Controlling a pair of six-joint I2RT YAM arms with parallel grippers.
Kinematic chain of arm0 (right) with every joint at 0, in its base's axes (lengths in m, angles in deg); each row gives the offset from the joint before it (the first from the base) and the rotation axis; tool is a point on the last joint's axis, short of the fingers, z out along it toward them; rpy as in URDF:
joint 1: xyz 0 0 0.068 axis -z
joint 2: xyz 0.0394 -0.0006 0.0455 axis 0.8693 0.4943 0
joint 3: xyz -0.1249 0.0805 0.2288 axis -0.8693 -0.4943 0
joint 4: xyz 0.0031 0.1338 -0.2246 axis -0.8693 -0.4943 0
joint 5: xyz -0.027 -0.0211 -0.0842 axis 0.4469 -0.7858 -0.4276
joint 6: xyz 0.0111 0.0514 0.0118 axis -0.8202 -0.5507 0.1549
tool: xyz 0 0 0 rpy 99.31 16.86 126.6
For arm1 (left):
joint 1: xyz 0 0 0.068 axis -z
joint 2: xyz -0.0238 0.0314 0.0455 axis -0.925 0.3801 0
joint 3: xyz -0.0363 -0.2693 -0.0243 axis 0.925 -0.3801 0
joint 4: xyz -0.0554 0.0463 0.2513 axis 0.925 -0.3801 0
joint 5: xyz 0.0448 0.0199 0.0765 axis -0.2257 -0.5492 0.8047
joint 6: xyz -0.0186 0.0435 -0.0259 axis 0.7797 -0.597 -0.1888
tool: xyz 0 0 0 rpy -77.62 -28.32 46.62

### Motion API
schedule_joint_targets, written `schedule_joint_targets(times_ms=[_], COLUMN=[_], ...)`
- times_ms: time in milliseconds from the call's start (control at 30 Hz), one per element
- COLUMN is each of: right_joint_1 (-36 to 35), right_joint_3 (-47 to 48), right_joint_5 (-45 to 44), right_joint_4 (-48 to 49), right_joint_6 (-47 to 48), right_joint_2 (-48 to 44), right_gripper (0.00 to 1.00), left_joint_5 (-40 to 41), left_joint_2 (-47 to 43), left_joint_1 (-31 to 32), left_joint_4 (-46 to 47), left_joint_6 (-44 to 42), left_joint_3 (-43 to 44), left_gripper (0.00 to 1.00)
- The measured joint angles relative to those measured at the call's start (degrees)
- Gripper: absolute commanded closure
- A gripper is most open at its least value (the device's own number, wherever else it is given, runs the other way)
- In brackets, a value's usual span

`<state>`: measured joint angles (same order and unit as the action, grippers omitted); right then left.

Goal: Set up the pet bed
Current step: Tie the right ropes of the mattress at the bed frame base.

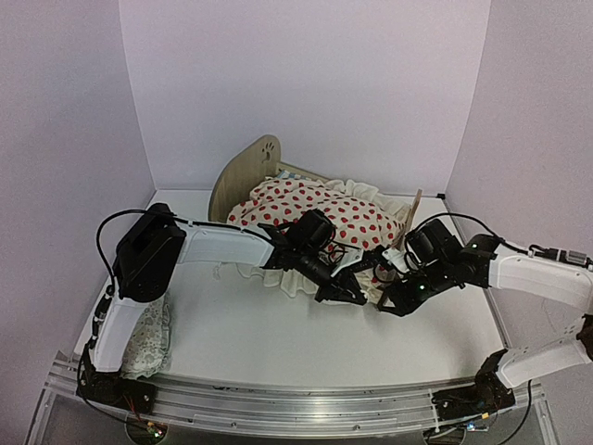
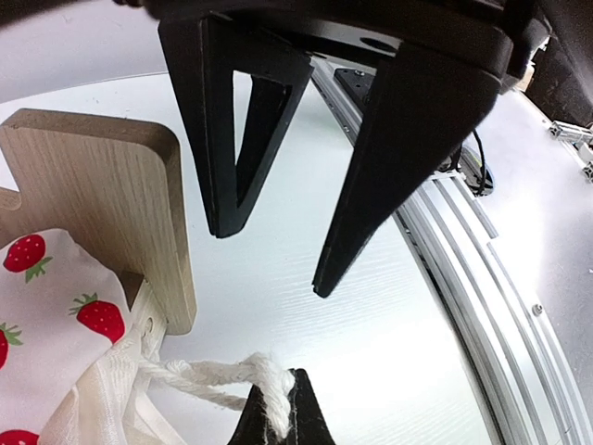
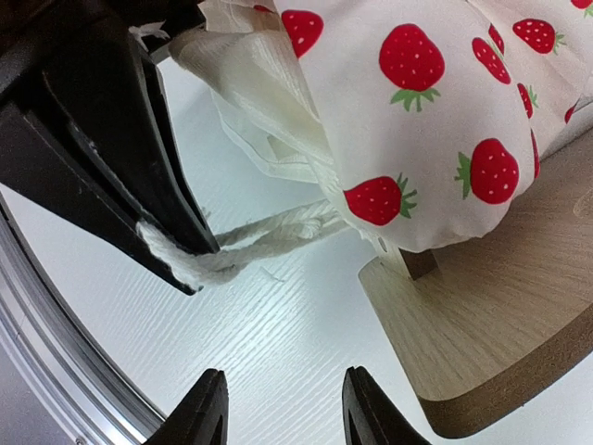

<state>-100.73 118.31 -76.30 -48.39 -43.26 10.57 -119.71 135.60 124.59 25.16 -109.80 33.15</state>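
The pet bed stands at the back of the table, with its rounded paw-print headboard (image 1: 243,171) on the left and its low footboard (image 2: 102,185) (image 3: 500,324) on the right. A cream strawberry-print blanket (image 1: 324,213) (image 3: 426,102) is heaped over it and hides the mattress. A white twisted cord (image 2: 204,378) (image 3: 269,236) runs out from the blanket's corner by the footboard. My left gripper (image 1: 359,298) (image 2: 280,394) is shut on the cord's end, about a hand's width above the table. My right gripper (image 1: 371,278) (image 3: 283,394) faces it with open jaws, a short way from the cord, holding nothing.
A small pale green-patterned pillow (image 1: 148,343) lies at the near left under the left arm. The aluminium rail (image 1: 296,399) runs along the near edge. White walls enclose the table on three sides.
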Motion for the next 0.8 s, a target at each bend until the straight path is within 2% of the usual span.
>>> schedule_joint_targets(times_ms=[167, 533, 800], right_joint_1=[1.86, 5.61, 6.35], right_joint_3=[0.06, 5.30, 6.45], right_joint_5=[1.35, 13.30, 20.68], right_joint_4=[0.28, 3.91, 5.02], right_joint_6=[1.96, 7.89, 10.49], right_joint_2=[0.00, 0.28, 3.70], right_gripper=[0.59, 0.61, 0.65], left_joint_5=[0.57, 2.90, 2.81], left_joint_2=[0.49, 2.35, 2.37], left_joint_1=[-0.39, -0.89, -0.96], left_joint_4=[0.16, -1.05, -1.26], left_joint_6=[0.85, 2.49, 3.23], left_joint_3=[0.00, 0.00, -0.02], left_gripper=[1.00, 1.00, 1.00])
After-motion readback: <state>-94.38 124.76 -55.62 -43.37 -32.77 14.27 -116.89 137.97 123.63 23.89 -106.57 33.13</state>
